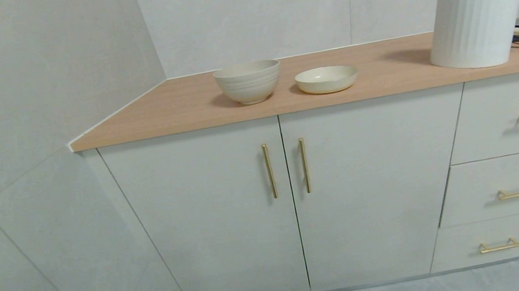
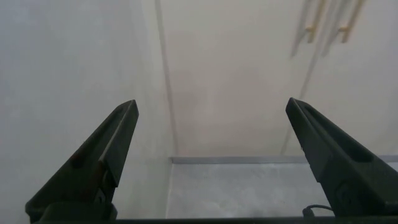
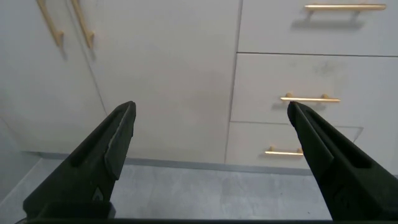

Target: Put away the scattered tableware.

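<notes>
beige ribbed bowl, cream dish, white fluted cylinder

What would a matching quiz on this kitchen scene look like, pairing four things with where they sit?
Things
1. deep beige ribbed bowl
2. shallow cream round dish
3. tall white fluted cylinder
4. vertical brass bar handles

Places
A. on the white cupboard doors, below the wooden countertop
B. rightmost of the three vessels on the countertop
C. leftmost of the three vessels
D. between the other two vessels

Pairs: 1-C, 2-D, 3-B, 4-A
</notes>
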You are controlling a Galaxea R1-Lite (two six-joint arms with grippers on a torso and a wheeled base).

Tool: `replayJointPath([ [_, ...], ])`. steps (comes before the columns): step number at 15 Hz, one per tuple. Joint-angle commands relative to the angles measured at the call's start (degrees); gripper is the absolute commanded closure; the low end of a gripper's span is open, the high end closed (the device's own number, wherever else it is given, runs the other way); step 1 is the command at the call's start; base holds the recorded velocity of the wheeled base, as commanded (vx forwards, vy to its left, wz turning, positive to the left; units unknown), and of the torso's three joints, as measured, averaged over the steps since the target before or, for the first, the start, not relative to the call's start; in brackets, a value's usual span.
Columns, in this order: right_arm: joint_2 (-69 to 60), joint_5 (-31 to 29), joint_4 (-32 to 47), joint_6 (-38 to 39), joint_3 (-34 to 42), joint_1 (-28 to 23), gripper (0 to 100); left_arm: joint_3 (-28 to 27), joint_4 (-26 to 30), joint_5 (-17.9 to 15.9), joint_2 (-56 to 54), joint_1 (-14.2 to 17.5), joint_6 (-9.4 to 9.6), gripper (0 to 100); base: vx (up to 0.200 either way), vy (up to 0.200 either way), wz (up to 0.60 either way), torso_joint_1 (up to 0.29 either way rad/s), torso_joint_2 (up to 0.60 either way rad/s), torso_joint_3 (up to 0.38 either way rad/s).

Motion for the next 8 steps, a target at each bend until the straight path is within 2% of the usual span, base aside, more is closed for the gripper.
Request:
replayJointPath([
  [1, 0.05, 0.04, -0.07, 0.01, 0.0, -0.04, 0, 0.0, -0.01, 0.01, 0.09, 0.02, -0.01, 0, 0.0, 0.0, 0.0, 0.0, 0.0, 0.0],
  [8, 0.14, 0.04, 0.02, 0.27, 0.0, -0.04, 0, 0.0, -0.01, 0.01, 0.09, 0.02, -0.1, 0, 0.0, 0.0, 0.0, 0.0, 0.0, 0.0],
])
